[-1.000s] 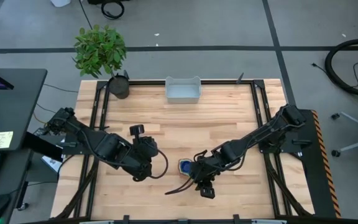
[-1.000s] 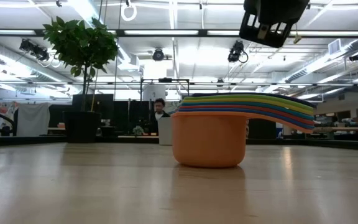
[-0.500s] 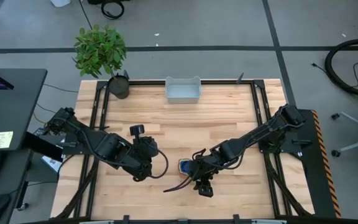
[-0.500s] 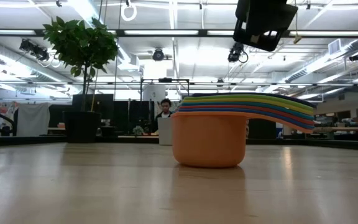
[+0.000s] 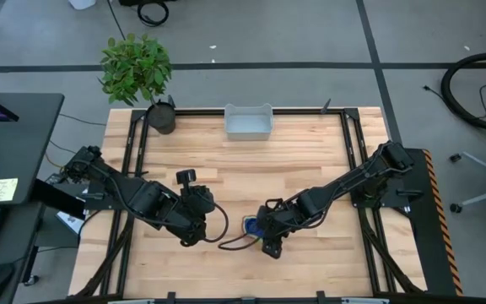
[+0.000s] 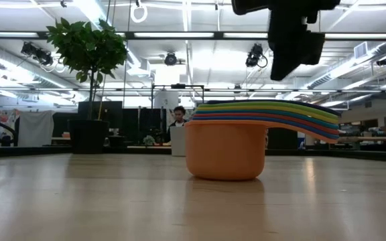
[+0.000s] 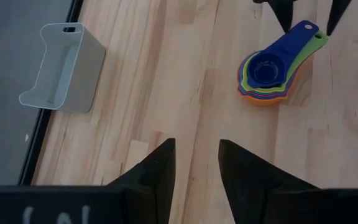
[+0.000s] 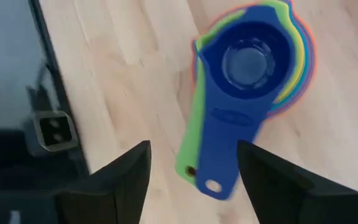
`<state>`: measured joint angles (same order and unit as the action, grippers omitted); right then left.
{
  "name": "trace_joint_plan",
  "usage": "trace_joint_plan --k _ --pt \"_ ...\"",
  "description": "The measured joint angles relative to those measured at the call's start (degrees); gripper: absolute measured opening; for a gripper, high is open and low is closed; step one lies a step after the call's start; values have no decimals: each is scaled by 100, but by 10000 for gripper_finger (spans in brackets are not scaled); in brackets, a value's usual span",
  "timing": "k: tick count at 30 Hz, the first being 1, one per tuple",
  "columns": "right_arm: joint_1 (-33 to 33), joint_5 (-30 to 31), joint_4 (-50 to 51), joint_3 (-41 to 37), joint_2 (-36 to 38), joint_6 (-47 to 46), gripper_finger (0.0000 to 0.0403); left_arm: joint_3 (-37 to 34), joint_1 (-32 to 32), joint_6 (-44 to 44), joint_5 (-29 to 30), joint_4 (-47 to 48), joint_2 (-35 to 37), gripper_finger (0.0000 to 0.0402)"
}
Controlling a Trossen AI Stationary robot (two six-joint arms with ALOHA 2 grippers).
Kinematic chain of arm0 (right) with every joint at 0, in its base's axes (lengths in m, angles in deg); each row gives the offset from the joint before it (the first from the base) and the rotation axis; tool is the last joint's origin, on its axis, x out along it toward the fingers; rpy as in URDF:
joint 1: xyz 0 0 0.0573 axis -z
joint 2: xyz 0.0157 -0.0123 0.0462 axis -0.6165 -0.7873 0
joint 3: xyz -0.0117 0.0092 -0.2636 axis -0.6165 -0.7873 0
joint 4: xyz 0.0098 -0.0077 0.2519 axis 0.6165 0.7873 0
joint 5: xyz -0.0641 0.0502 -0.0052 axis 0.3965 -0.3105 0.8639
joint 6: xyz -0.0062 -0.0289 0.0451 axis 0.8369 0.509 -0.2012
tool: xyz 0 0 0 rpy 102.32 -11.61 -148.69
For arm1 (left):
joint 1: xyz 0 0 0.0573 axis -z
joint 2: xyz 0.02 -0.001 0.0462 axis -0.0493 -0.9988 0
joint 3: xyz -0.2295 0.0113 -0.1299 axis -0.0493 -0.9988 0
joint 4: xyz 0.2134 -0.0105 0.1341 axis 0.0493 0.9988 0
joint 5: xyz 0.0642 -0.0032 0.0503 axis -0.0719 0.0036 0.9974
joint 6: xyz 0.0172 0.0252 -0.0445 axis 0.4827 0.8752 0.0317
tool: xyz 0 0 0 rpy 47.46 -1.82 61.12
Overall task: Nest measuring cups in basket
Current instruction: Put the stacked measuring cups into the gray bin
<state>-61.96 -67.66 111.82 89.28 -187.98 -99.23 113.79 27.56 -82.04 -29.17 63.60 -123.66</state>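
Pincer, right [image 8: 191,180]: spread wide, empty, above the handles of the measuring cups [image 5: 251,225] | cups nested on table [image 5: 310,160], well apart from basket [image 5: 248,123] | left pincer [image 7: 194,171] open, empty, nearby.

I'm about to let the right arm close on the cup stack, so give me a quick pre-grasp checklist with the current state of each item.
1. Measuring cups nested in one stack on the table: ok.
2. Right gripper open, fingers either side of the handles: ok.
3. Fingers low enough to catch the handles: cannot tell; in the low view the gripper hangs above the stack.
4. Left gripper open and away from the stack: ok.
5. Basket at the table's far edge, nothing visible inside: ok.
6. Cups in the basket: not ok, not yet.
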Motion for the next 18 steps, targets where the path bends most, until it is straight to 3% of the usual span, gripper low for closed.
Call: trace_joint_plan --k 10,18 --pt "-69 140 -100 -2 -190 -179 238 0 13 2 -2 3 0 128" --pt "-25 -646 -152 2 -629 -208 238 0 42 4 -7 27 7 128"
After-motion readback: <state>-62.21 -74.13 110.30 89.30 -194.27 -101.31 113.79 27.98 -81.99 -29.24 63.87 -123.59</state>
